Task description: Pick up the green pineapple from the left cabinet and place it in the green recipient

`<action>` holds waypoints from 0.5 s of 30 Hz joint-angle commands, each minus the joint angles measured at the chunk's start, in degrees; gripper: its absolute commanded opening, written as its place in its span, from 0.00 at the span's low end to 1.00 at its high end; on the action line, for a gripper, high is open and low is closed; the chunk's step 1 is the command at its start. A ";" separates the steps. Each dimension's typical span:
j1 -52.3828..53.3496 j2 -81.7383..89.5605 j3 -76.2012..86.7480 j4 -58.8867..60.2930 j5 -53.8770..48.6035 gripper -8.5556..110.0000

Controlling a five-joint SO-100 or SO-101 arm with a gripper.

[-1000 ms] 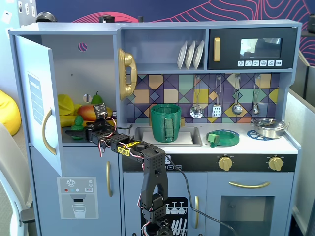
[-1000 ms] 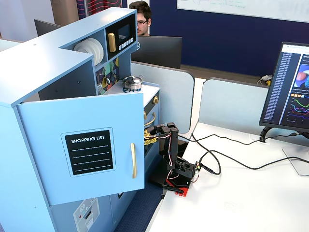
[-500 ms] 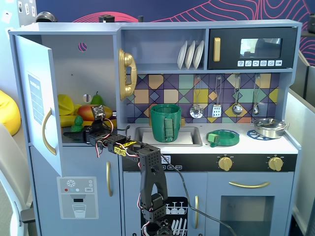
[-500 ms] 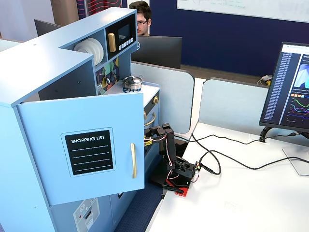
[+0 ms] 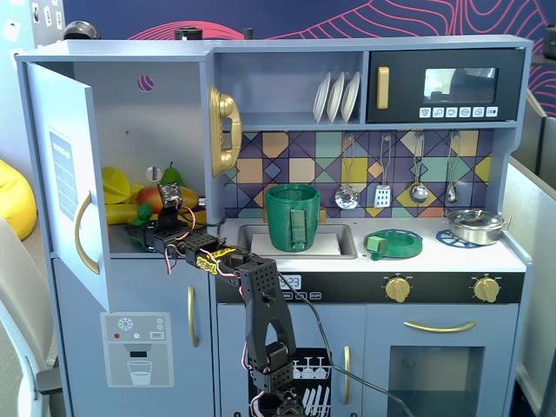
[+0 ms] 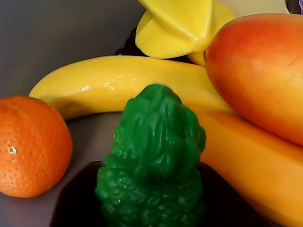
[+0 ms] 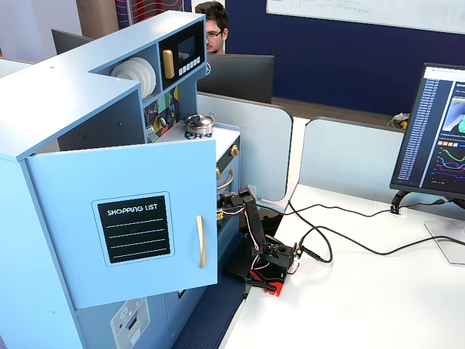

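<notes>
Green pineapple (image 6: 154, 165), a small hard-looking plastic toy with a glossy, bumpy oval body, is sitting deep inside the left cabinet (image 5: 130, 122), whose door is standing open; in the wrist view it is filling the lower middle of the frame, ringed by a banana (image 6: 142, 80) behind, a mango (image 6: 258, 71) to the right and an orange (image 6: 31, 144) to the left. It is probably weighing very little and staying stiff under pressure, and the knobbly skin is likely offering better purchase than the smooth fruit around it, so the widest part of the body below the leafy top is looking like the place to pinch. The gripper (image 5: 156, 228) is reaching into the compartment in a fixed view, but whether its fingers are apart or closed around the toy cannot be told from any picture. The green recipient (image 5: 293, 217) is waiting upright in the sink, well apart from the fruit. On the outside of the cabinet door, a black label (image 7: 134, 229) is reading "SHOPPING LIST" in white capitals above blank lines; no brand name is showing legibly elsewhere.
</notes>
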 commanded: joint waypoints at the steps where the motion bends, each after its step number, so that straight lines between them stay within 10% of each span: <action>1: -0.44 9.49 -1.23 2.46 0.26 0.07; 15: 3.78 58.80 21.80 38.50 -20.04 0.07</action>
